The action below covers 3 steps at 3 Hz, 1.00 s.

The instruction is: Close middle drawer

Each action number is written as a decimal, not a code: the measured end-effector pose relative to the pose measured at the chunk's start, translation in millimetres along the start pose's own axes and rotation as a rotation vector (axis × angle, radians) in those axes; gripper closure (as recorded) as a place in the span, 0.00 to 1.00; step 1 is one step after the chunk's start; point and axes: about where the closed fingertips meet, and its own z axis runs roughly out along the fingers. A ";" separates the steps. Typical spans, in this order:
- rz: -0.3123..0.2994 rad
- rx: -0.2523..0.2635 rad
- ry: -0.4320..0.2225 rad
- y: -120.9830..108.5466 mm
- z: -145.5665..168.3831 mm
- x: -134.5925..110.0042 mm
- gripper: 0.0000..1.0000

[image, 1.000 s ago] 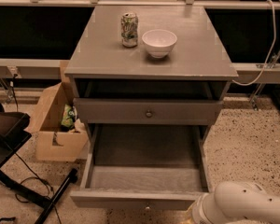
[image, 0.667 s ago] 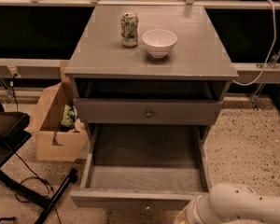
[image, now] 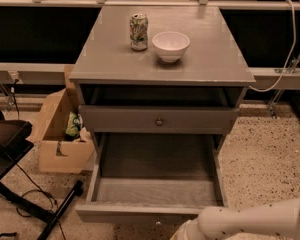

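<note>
- A grey wooden bench (image: 115, 59) with drawers stands in the middle of the scene, seen from above and in front; a green drinks can (image: 138, 31) and a white bowl (image: 171, 45) sit side by side on its top, towards the near edge.
- The middle drawer (image: 157, 189) is pulled well out towards the near side, a wide shallow box with nothing visible inside; its front panel (image: 140, 213) lies close to the near edge of the view, with a small round knob (image: 157, 222) at its centre.
- Above it, an upper drawer (image: 159, 120) shows its own small knob; a dark gap lies between that drawer and the bench top.
- A white robot arm (image: 250, 219) reaches in from the near right; the claw (image: 182, 234) is at the bottom edge of the view, just right of the knob and low against the front panel; it is mostly cut off, so I cannot tell whether it is open or closed, or whether it holds anything.
- An open cardboard box (image: 60, 134) sits on the floor to the left of the bench.
- Handling, as a judgement: the drawer looks stiff, rigid and fairly light, being unloaded; it should slide rather than lift; a flat push on the middle of the front panel, near the knob, seems the best contact; pushing at one corner could skew it and jam it in its runners.
</note>
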 end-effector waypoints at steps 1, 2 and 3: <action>0.015 -0.082 -0.034 5.7 67.3 6.1 1.00; 0.054 -0.158 -0.064 14.1 120.2 17.2 1.00; 0.088 -0.194 -0.091 15.7 148.8 23.9 1.00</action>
